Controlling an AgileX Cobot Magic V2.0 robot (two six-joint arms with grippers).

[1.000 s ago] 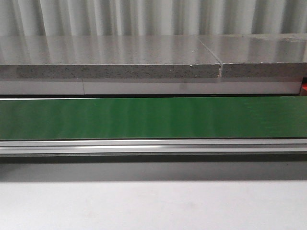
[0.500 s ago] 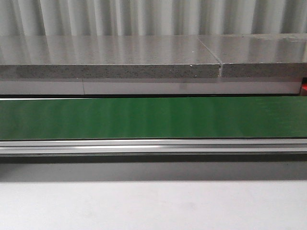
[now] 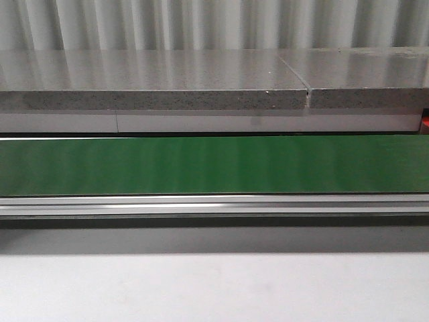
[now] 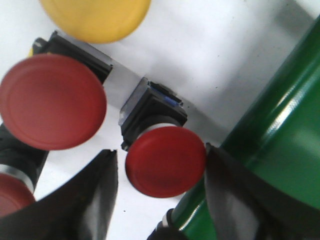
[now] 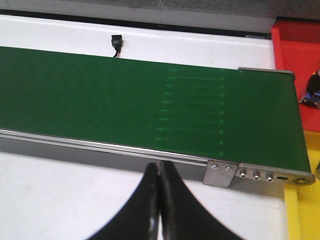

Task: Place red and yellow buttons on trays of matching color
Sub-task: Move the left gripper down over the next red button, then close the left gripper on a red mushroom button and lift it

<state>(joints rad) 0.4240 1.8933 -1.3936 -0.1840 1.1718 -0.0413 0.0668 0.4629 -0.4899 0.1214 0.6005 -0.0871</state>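
Left gripper (image 4: 160, 195) has its dark fingers (image 4: 95, 200) spread wide around a glossy round red button (image 4: 165, 161) on a boxy black base, sitting on the white table (image 4: 220, 60) beside the smooth green conveyor belt (image 4: 280, 145). A bigger red button (image 4: 52, 101) and a yellow button (image 4: 97, 17) sit nearby. Right gripper (image 5: 159, 210) is pinched closed, empty, near the belt's metal end; a red tray (image 5: 297, 42) shows beyond it, contents unclear.

Ahead of me a green conveyor belt (image 3: 214, 164) runs straight across from left to right. A silver metal rail (image 3: 214, 204) borders its near edge, with pale table (image 3: 214, 288) nearer still. Beyond the belt sits a grey speckled slab (image 3: 154, 84), backed by corrugated wall (image 3: 214, 23).
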